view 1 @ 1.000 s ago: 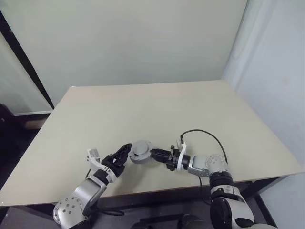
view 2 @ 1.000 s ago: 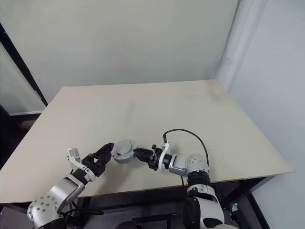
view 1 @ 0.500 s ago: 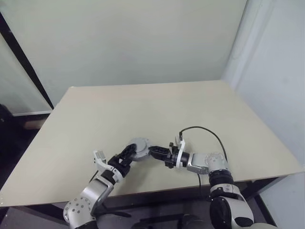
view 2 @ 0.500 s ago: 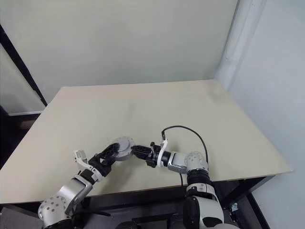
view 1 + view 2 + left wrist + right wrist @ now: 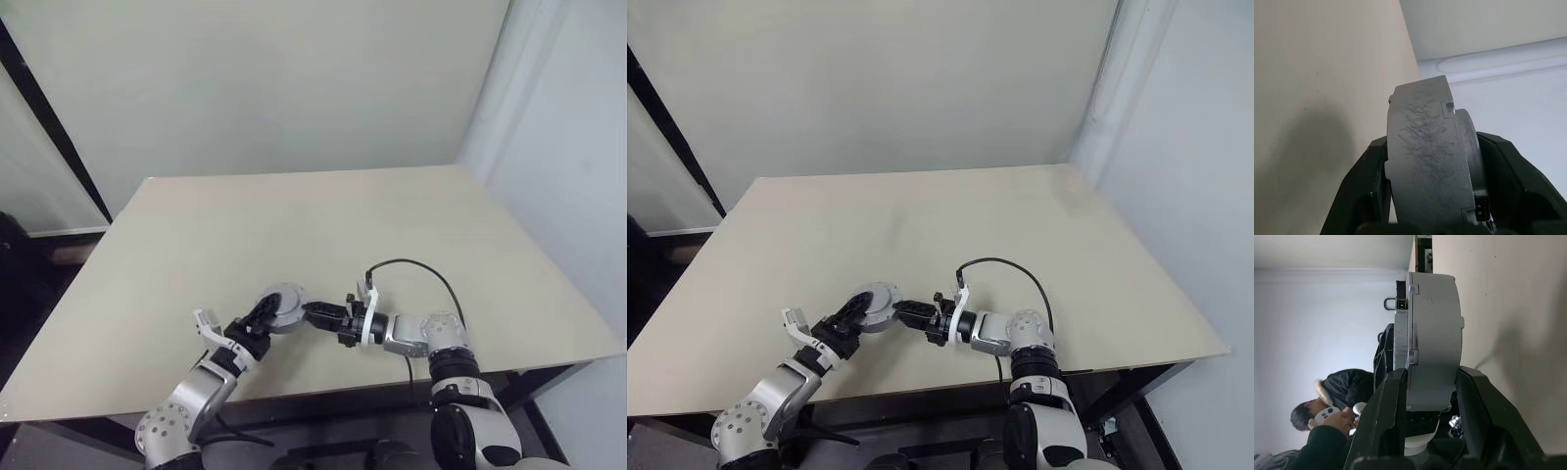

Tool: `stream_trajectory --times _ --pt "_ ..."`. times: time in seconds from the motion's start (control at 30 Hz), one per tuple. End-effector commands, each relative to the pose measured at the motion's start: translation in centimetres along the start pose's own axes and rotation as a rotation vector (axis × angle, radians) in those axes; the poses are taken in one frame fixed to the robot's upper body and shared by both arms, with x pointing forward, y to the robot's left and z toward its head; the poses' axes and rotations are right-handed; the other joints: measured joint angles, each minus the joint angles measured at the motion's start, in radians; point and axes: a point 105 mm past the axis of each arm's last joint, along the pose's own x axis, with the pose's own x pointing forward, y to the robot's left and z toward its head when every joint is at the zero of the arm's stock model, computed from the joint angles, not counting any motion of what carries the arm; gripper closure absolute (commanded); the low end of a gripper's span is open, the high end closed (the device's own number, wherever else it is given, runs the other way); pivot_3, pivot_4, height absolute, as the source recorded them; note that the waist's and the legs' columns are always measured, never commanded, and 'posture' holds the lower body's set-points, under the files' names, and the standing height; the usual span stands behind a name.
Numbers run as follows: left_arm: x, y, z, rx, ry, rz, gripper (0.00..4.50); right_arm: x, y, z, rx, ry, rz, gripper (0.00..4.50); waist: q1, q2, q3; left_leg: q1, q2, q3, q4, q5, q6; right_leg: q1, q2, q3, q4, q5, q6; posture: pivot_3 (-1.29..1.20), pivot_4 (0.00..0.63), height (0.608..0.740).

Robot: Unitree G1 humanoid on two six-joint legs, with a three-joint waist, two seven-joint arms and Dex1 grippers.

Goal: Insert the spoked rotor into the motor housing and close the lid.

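Note:
The motor housing (image 5: 282, 305) is a short grey cylinder held flat just above the table, near its front edge. My right gripper (image 5: 312, 311) reaches in from the right and is shut on its rim, with one finger (image 5: 1396, 396) on each flat face. My left gripper (image 5: 263, 315) comes from the left and straddles the same housing (image 5: 1425, 161), its fingers (image 5: 1374, 166) pressed against both faces. A thinner grey disc, the lid (image 5: 1400, 328), sits flush on one face. The spoked rotor is hidden.
The beige table (image 5: 294, 225) stretches wide behind the grippers. A black cable (image 5: 416, 270) loops up from my right wrist. In the right wrist view a person (image 5: 1327, 406) in a dark jacket holds a white controller beyond the table.
My left gripper has moved in from the left and narrowed its fingers around the housing. The right gripper has kept its hold almost still.

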Motion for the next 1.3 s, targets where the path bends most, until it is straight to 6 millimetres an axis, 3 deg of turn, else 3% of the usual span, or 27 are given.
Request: stream_trajectory --times 0.03,0.17,0.47,0.5,0.57,0.77,1.1,1.3 --pt "0.5 -1.2 -0.6 0.004 0.031 -0.061 2.29 1.6 3.7 0.1 -0.1 -0.009 0.146 3.28 0.0 0.0 0.0 0.0 0.0 0.0 0.0 0.0 0.0 0.0 0.0 0.0 0.0 0.0 0.0 0.0 0.0 0.74" --pt "0.5 -1.1 -0.1 -0.008 -0.004 -0.069 2.33 1.6 4.1 0.7 -0.146 -0.08 0.179 3.28 0.001 0.0 0.0 0.0 0.0 0.0 0.0 0.0 0.0 0.0 0.0 0.0 0.0 0.0 0.0 0.0 0.0 0.74" --pt "0.6 -1.4 0.3 -0.031 -0.063 -0.099 2.47 1.4 4.3 0.7 -0.15 -0.097 0.217 0.09 0.001 0.0 0.0 0.0 0.0 0.0 0.001 0.0 0.0 0.0 0.0 0.0 0.0 0.0 0.0 0.0 0.0 0.74" --pt "0.5 -1.3 0.4 -0.033 -0.07 -0.098 2.47 1.4 4.1 0.9 -0.144 -0.109 0.203 0.0 0.001 0.0 0.0 0.0 0.0 0.0 0.001 0.0 0.0 0.0 0.0 0.0 0.0 0.0 0.0 0.0 0.0 0.74" --pt "0.5 -1.2 0.7 -0.033 -0.1 -0.094 2.47 1.3 4.0 1.0 -0.139 -0.105 0.193 0.0 0.001 0.0 0.0 0.0 -0.001 0.0 0.001 0.0 0.0 0.0 0.0 0.0 0.0 0.0 0.0 0.0 0.0 0.74" --pt "0.3 -1.6 2.8 0.018 -0.208 -0.086 2.48 1.3 3.6 1.4 -0.368 -0.138 0.093 0.0 0.001 0.0 0.0 0.0 0.0 0.0 0.001 0.0 0.0 0.0 0.0 0.0 0.0 0.0 0.0 0.0 0.0 0.74" --pt "0.5 -1.7 8.8 0.454 -0.393 0.15 2.49 0.7 2.6 2.9 -1.076 -0.197 -0.176 0.0 0.004 -0.001 0.0 0.0 -0.001 -0.001 0.001 0.0 0.0 0.0 0.0 0.001 0.0 0.0 0.0 0.0 0.0 0.74" --pt "1.6 -0.6 10.8 0.601 -0.417 0.273 2.49 0.7 2.4 2.8 -1.329 -0.194 -0.226 0.0 0.017 -0.002 0.0 0.0 -0.002 0.0 0.001 0.0 -0.001 0.001 0.0 0.001 0.0 0.0 0.0 0.0 0.0 0.74"
